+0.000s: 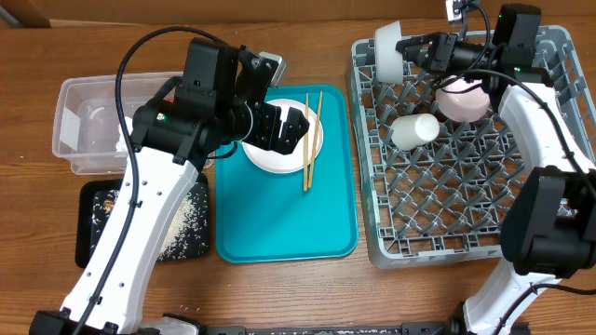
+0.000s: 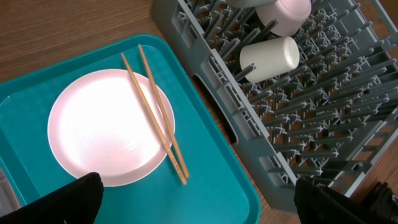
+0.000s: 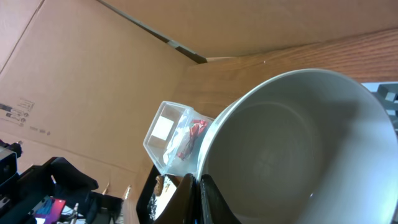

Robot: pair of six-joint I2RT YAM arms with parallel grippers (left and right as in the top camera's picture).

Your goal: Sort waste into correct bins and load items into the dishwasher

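Left gripper [image 1: 292,125], overhead: released, jaws spread wide and grasping nothing, hung above the pink plate [image 1: 270,156] on the teal tray [image 1: 279,223].
Right gripper [image 1: 408,48], overhead: clenched on the rim of the grey bowl [image 1: 386,46], which stood on edge at a far corner of the dish rack [image 1: 438,207].
Rack contents, overhead: pink bowl [image 1: 463,100], and white cup [image 1: 414,130] lying on its side among the pegs.
Bins, overhead: clear tub [image 1: 88,121] and black tray [image 1: 87,237], which carried food scraps [image 1: 108,200] and crumbs [image 1: 186,219], both on the worktop [image 1: 279,298].
Left wrist view: two chopsticks [image 2: 158,118] lay side by side across the plate's edge; the rack sat just beside the tray.
Right wrist view: the bowl's pale inside filled the lower right of the frame, with the fingers [image 3: 211,202] pinching its rim; red wrapper [image 3: 194,132] and white napkin [image 3: 177,149] sat in the tub.
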